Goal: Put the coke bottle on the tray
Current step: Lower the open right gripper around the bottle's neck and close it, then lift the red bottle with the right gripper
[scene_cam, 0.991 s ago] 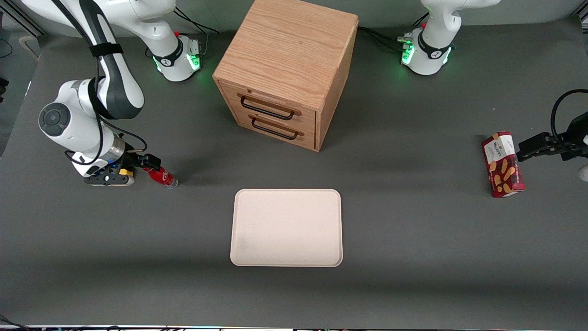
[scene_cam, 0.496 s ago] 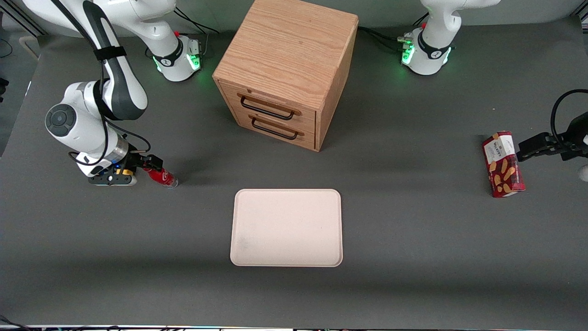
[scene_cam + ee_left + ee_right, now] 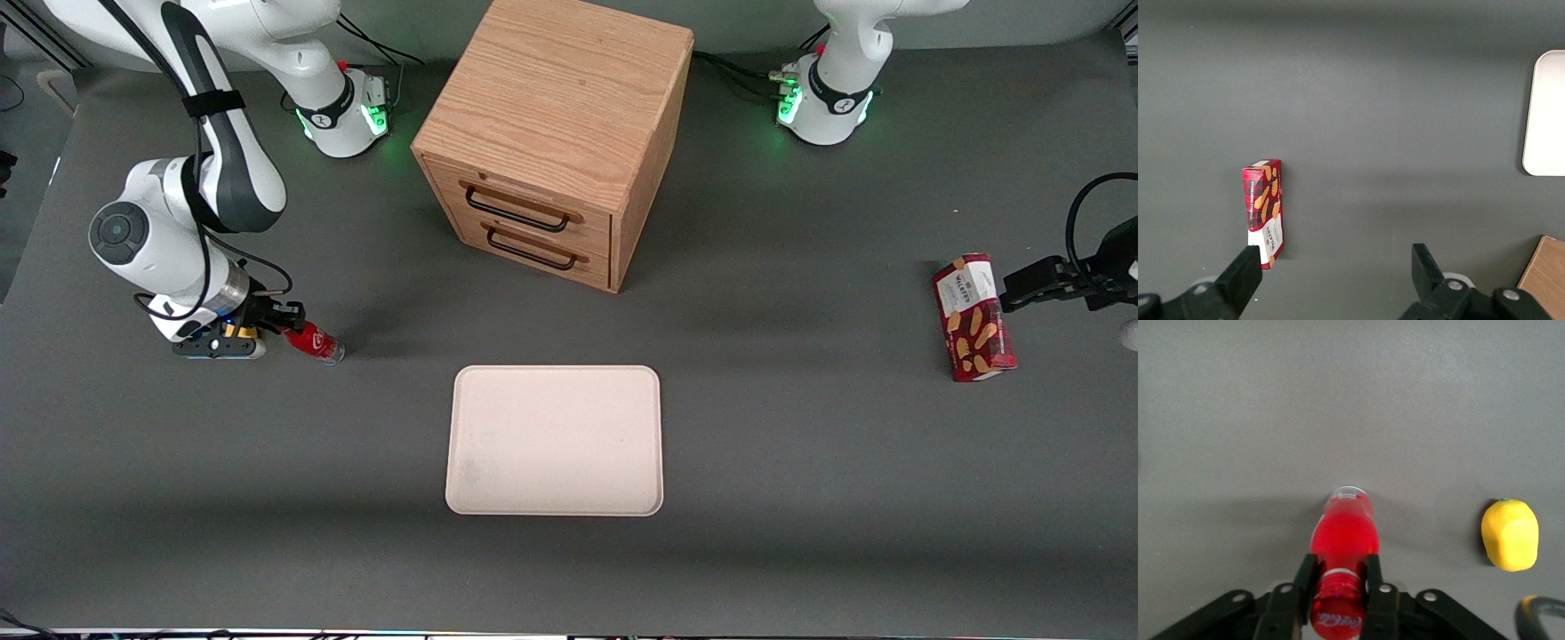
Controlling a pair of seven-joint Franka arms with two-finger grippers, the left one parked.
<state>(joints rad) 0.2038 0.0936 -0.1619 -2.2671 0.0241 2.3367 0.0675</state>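
The coke bottle point(image 3: 315, 343) is small and red, and stands upright on the grey table toward the working arm's end, its clear base down. In the right wrist view the coke bottle point(image 3: 1343, 537) reaches away from the camera. My right gripper point(image 3: 1339, 565) is shut on its red cap and neck, one black finger pressed to each side. From the front the gripper point(image 3: 286, 320) sits well above the table at the bottle's cap end. The cream-white tray point(image 3: 554, 440) lies flat, nearer the front camera and toward the table's middle, with nothing on it.
A small yellow lump point(image 3: 1509, 535) lies on the table close beside the bottle. A wooden two-drawer cabinet point(image 3: 551, 133) stands farther from the camera than the tray. A red snack box point(image 3: 973, 317) lies toward the parked arm's end.
The gripper's fingers have drawn together onto the bottle's cap, and the wrist has shifted slightly. The bottle stays where it was on the table.
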